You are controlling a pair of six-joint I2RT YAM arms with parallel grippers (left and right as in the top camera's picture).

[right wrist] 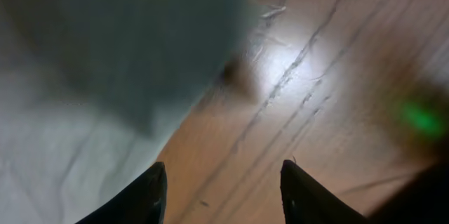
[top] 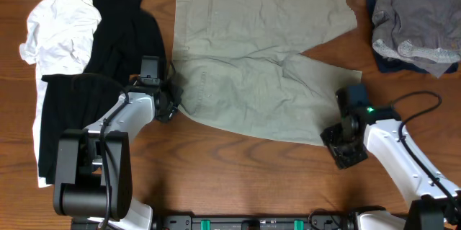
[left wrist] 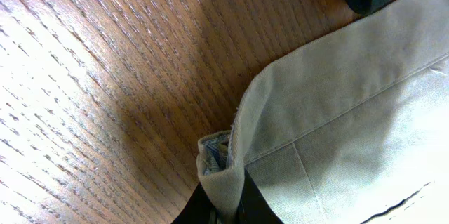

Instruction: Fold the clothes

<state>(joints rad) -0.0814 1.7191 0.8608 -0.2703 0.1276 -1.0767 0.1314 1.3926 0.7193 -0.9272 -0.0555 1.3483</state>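
With the left tool [left wrist: 223, 199] clamped on the waistband corner [left wrist: 214, 161] at the 9 o'clock end of the khaki trousers [top: 252, 57], which lie 9-to-3 mid-table [top: 252, 179], the nearer right tool [right wrist: 223, 182], fingers apart, has the hem corner [right wrist: 200, 90] just at its 10 o'clock.

Mid-tabletop [top: 238, 179]: trousers [top: 259, 57] spread flat. Loose garments [top: 108, 50] to their left; stacked pile [top: 414, 28] in far right corner.
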